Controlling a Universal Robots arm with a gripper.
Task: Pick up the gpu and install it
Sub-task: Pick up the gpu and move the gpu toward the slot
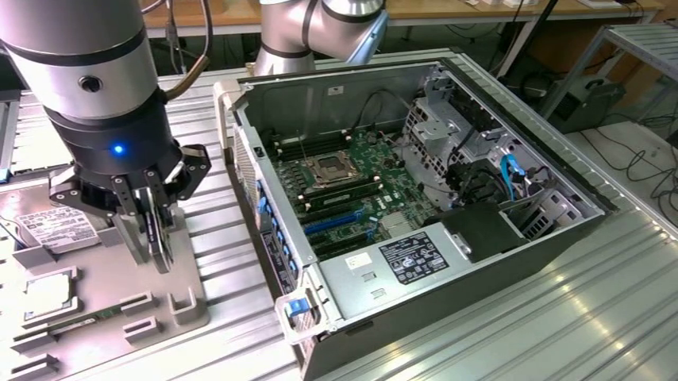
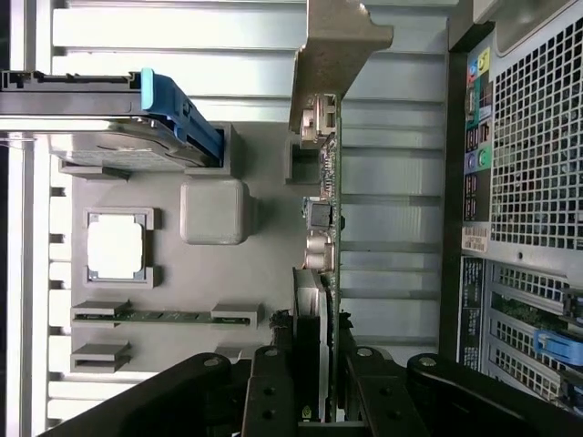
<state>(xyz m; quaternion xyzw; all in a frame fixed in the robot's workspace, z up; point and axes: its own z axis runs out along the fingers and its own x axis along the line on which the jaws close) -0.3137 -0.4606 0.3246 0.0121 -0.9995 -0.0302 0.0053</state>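
Note:
My gripper is shut on the gpu, a thin card held on edge just above the grey parts tray. In the wrist view the gpu runs out from between the black fingers, showing its green board edge, small connectors and pale metal end bracket. The gripper clamps the card's near end. To the exterior view's right lies the open computer case, its motherboard with blue expansion slots exposed. The card is apart from the case.
On the tray lie a silver hard drive in a blue-handled carrier, a square processor and a narrow green memory stick. The case's perforated rear panel stands close beside the card. A ribbed metal table carries everything.

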